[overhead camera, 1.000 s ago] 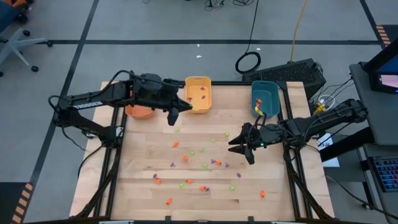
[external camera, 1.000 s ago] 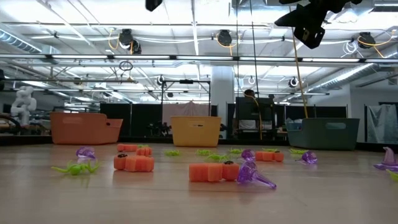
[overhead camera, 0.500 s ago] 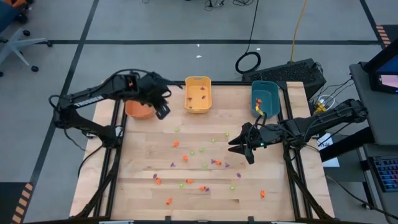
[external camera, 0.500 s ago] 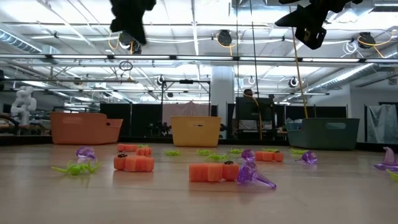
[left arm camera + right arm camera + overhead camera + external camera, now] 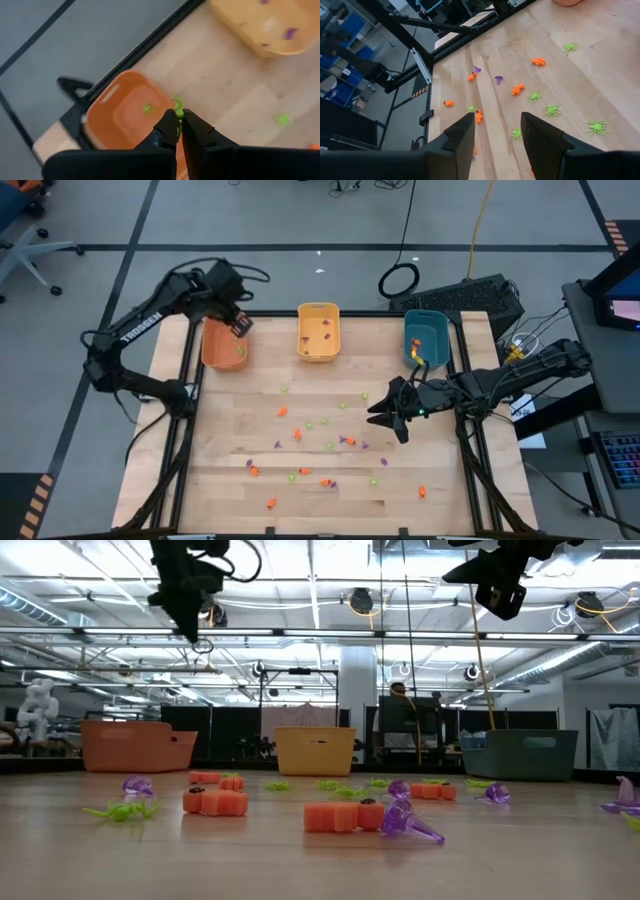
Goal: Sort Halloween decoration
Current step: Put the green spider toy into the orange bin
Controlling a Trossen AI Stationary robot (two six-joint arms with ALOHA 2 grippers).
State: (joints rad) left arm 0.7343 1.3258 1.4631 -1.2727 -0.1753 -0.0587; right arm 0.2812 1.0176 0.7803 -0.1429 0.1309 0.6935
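Left wrist view alone shows a light green trinket pinched in the left gripper, above the orange bin. High view: left gripper over that bin; right gripper hangs spread, empty, above mid worktop. Orange, green, purple trinkets scatter there. Low view: room lights behind.

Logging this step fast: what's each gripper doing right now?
Left gripper: shut on a tiny light green trinket, above the orange plastic bin.
Right gripper: open, empty.
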